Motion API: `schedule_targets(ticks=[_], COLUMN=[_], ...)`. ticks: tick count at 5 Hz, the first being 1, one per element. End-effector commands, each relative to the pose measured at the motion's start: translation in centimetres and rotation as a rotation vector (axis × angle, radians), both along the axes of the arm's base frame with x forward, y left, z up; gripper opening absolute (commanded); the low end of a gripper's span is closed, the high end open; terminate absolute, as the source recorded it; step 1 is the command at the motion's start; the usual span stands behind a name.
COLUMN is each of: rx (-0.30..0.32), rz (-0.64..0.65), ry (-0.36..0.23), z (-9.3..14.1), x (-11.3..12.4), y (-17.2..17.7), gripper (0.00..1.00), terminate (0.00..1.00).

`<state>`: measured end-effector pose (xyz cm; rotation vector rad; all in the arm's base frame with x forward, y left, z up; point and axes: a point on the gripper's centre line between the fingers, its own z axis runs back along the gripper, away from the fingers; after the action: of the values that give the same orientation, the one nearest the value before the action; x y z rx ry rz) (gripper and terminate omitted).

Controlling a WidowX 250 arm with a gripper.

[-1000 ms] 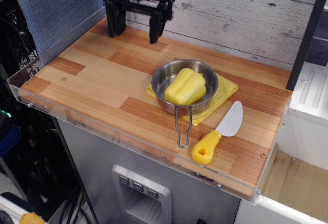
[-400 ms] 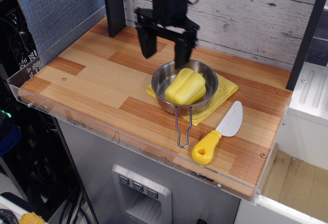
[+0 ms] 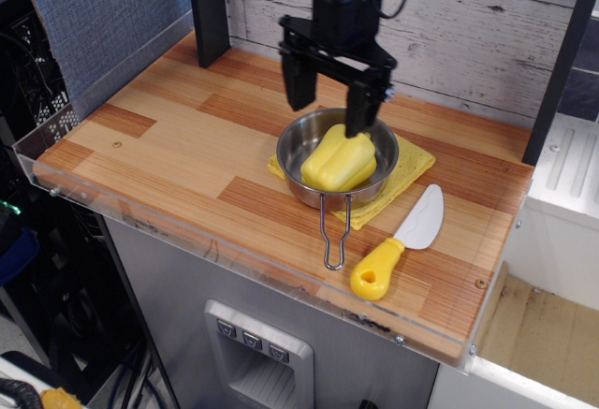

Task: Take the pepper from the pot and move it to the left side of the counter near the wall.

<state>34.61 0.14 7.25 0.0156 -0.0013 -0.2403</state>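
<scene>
The yellow pepper (image 3: pixel 339 159) lies inside the steel pot (image 3: pixel 301 142), which sits on a yellow cloth (image 3: pixel 409 167) on the wooden counter (image 3: pixel 178 147). The pot's wire handle (image 3: pixel 334 237) points toward the front edge. My black gripper (image 3: pixel 329 108) hangs open just above the pot's far rim, its two fingers spread over the back of the pepper, not touching it. The blue-grey wall (image 3: pixel 98 11) stands along the counter's left side.
A white toy knife with a yellow handle (image 3: pixel 398 242) lies right of the pot handle. A black post (image 3: pixel 208 11) stands at the back left corner. A whitewashed plank wall (image 3: pixel 477 25) runs behind. A clear acrylic rim (image 3: pixel 215 245) edges the counter's front.
My gripper has moved from the back left corner rightward and forward to above the pot, staying open. The pepper and pot have not moved.
</scene>
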Motion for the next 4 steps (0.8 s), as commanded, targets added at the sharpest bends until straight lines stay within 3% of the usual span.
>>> schedule_targets(ticks=[1,4], rx=[0.017,0.043], rz=[-0.041,-0.01], ry=[-0.052,0.039], z=[1.7,-0.3], x=[-0.1,-0.3], y=[-1.2,-0.6], gripper=[1.0,1.0], terminate=[0.0,0.0])
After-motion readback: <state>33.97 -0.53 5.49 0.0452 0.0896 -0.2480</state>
